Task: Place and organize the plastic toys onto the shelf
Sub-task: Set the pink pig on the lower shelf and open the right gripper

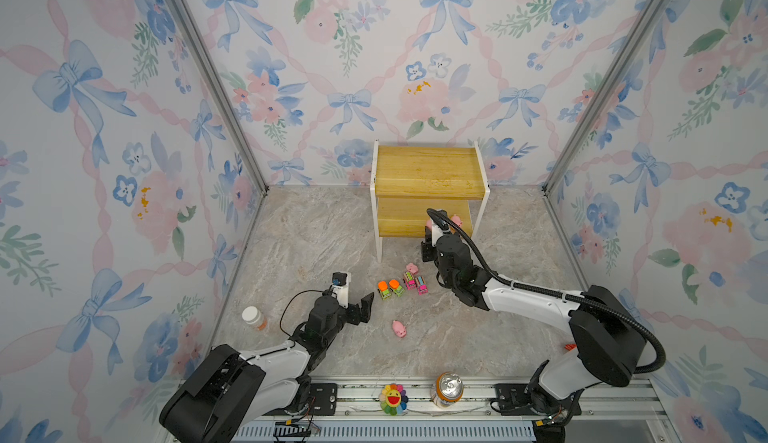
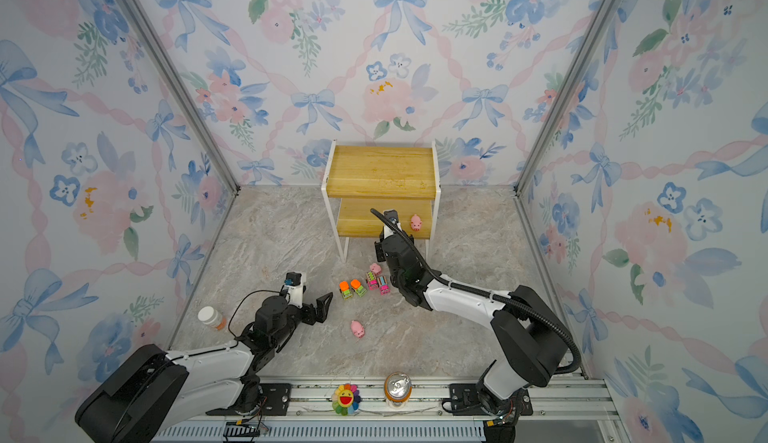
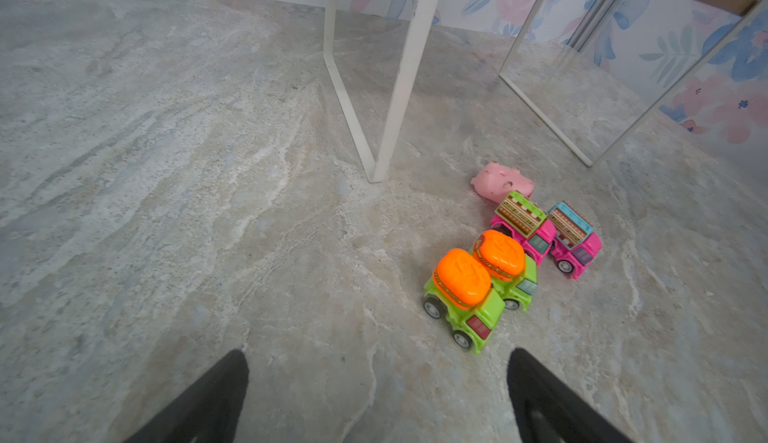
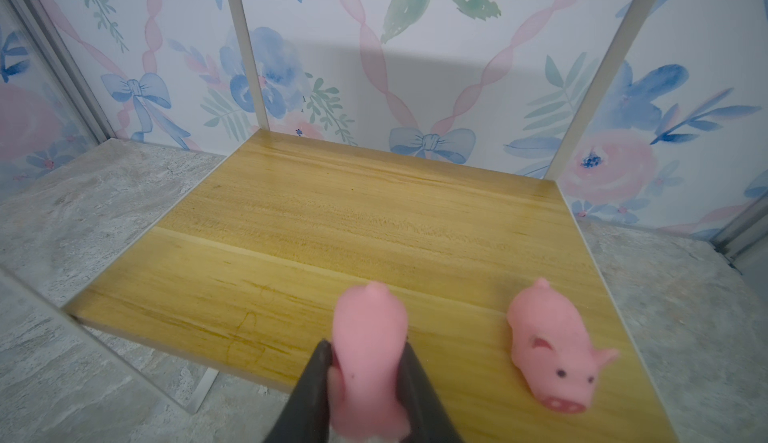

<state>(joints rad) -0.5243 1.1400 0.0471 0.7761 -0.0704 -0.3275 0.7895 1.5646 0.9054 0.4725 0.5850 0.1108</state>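
Note:
The shelf [image 1: 430, 170] stands against the back wall. My right gripper [image 4: 368, 349] is shut on a pink pig [image 4: 370, 328], held just over the front of the lower board [image 4: 332, 220]. A second pig [image 4: 548, 353] [image 2: 415, 222] lies on that board beside it. On the floor sit two green trucks [image 1: 390, 288] [image 3: 461, 295], two pink trucks [image 1: 415, 282] [image 3: 523, 224], a pig [image 1: 411, 268] [image 3: 500, 181] behind them, and another pig [image 1: 399, 329] nearer the front. My left gripper [image 1: 357, 299] [image 3: 378, 355] hovers open and empty, just left of the green trucks.
A white-capped pill bottle [image 1: 254, 317] lies by the left wall. A drink can [image 1: 446, 389] and a rainbow flower [image 1: 392, 398] rest on the front rail. The shelf's thin white legs [image 3: 390, 87] stand just behind the trucks.

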